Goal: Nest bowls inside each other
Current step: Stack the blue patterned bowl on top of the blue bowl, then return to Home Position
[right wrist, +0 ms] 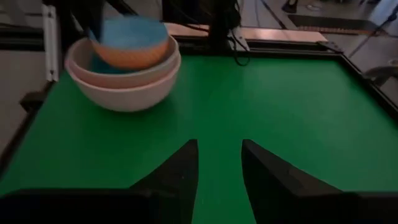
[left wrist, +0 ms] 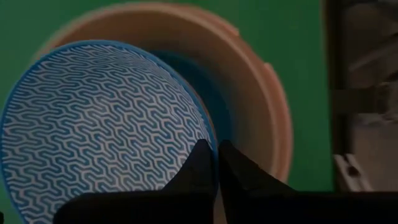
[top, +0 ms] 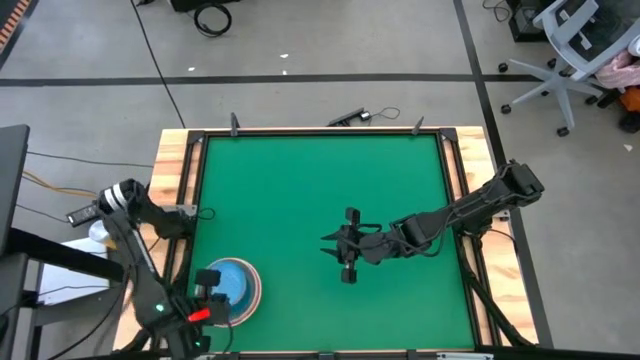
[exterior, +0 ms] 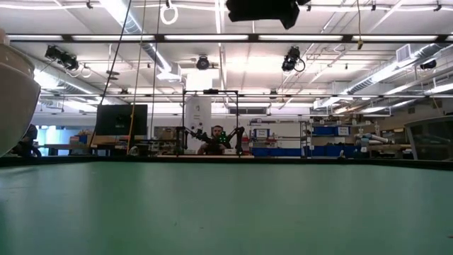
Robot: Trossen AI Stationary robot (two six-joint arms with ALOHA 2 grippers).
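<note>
Lower left of table (top: 320,180): your left gripper (left wrist: 216,163) jaws pinch patterned bowl (left wrist: 99,124) rim over stack (right wrist: 121,78); right gripper (right wrist: 219,163) jaws spread, idle; nesting nearly done.

Two dark jointed arms. Left arm (top: 135,215): black links, pale grey cylindrical joint housing, red marking and green light behind the fingers. Right arm (top: 455,215): black throughout, boxy shoulder block. Fingers (right wrist: 180,171) matte black, tapered wedges.
</note>
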